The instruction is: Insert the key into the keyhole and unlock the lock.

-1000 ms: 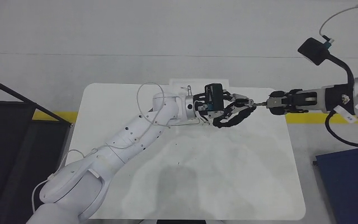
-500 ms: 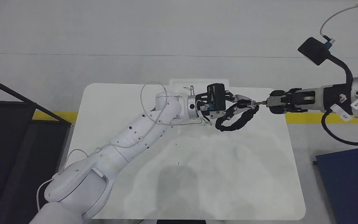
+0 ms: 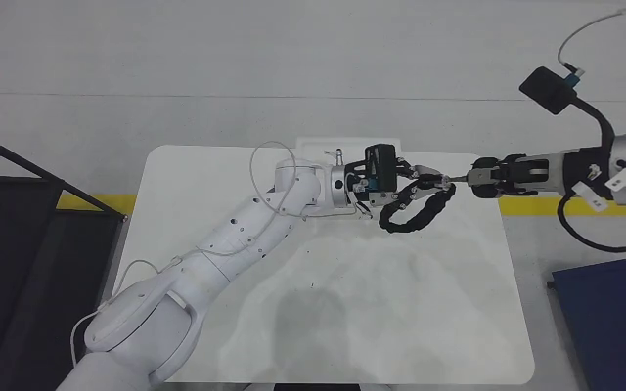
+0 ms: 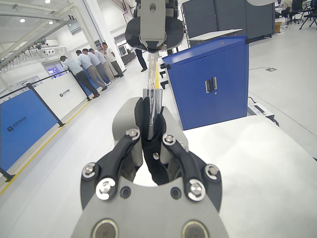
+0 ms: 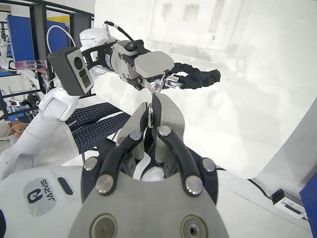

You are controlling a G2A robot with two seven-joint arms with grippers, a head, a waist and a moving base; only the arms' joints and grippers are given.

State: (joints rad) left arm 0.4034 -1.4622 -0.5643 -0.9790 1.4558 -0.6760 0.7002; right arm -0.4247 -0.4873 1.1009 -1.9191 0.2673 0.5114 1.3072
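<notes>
- The right gripper [image 5: 151, 107] sits nearest in its own wrist view, its fingers narrowed onto the head of the key [image 4: 151, 73]. The blade sticks straight out ahead of the fingertips.
- Just beyond the blade tip is the keyhole [image 5: 155, 87], a small round face on the end of the lock [image 4: 154, 95], which is a shiny metal cylinder. The tip meets that face. How deep it has gone cannot be told.
- The key's long axis and the cylinder's long axis run along one line, end to end, so the lock lies straight ahead of the right gripper. The coming move is for the right gripper to open and let go of the key.
- The left gripper [image 4: 148, 107] faces the right one, clamped on the cylinder's sides and holding it above the table [image 3: 245, 195].
- The lock's black sleeved cable [image 5: 198, 79] loops out sideways from the left gripper and hangs free.
- Farthest off, a white foam tray [image 5: 195, 33] with rectangular pockets lies at the table's back edge.
</notes>
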